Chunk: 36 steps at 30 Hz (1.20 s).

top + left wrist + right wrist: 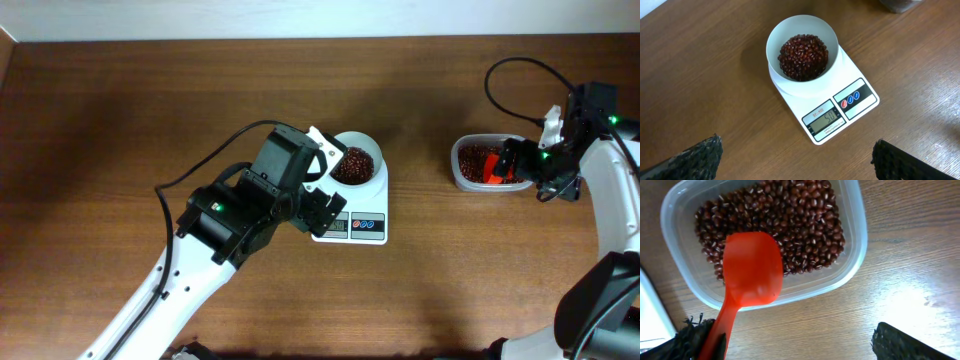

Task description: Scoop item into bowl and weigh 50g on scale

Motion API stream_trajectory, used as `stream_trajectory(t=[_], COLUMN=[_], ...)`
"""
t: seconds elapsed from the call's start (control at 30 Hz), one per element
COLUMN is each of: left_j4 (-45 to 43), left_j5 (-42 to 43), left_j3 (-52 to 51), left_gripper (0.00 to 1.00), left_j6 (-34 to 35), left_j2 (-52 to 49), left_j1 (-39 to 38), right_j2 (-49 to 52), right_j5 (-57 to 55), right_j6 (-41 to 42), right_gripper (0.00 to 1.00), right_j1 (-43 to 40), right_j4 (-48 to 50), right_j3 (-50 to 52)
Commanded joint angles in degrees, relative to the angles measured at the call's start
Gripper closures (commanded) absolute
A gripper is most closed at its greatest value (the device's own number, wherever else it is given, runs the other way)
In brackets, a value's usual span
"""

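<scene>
The white bowl (pixel 775 35) sits on the white scale (pixel 855 97) and holds a pile of red-brown beans (pixel 803 56). The display reads about 50. My left gripper (pixel 797 160) is open and empty, over the left edge of the scale, as the overhead view (pixel 322 210) also shows. My right gripper (pixel 795 342) is open. A red scoop (pixel 752 270) lies empty over the near rim of the clear tub (pixel 852 255) of beans (pixel 800 225), its handle leaning against my left finger.
The tub (pixel 465 165) stands to the right of the scale (pixel 365 227), with a stretch of wooden table between them. A black cable loops above the right arm at the back right. A white object edge (pixel 650 315) shows at the left of the right wrist view.
</scene>
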State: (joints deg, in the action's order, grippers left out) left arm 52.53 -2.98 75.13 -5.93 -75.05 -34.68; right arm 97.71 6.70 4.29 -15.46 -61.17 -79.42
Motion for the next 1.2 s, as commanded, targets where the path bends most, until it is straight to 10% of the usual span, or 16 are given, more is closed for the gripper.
stream_trajectory(t=[0.0,0.27,0.47,1.17], left_j4=[-0.13,-0.13,-0.13,-0.13], left_j5=[0.59,0.59,0.59,0.59], left_j3=[0.87,0.87,0.87,0.87], left_gripper=[0.01,0.01,0.01,0.01], left_j6=[0.72,0.72,0.72,0.72], left_j2=[0.02,0.02,0.02,0.02], left_j1=[0.33,0.33,0.33,0.33], right_j2=[0.13,0.13,0.11,0.07], right_j5=[-6.05,-8.68,8.39,9.2], right_j6=[-0.02,-0.55,-18.84,-19.04], right_gripper=[0.01,0.01,0.01,0.01], right_j1=[-0.04,-0.04,-0.04,-0.04], right_j4=[-0.87,-0.13,1.81,2.03], right_j3=[0.5,0.5,0.44,0.44])
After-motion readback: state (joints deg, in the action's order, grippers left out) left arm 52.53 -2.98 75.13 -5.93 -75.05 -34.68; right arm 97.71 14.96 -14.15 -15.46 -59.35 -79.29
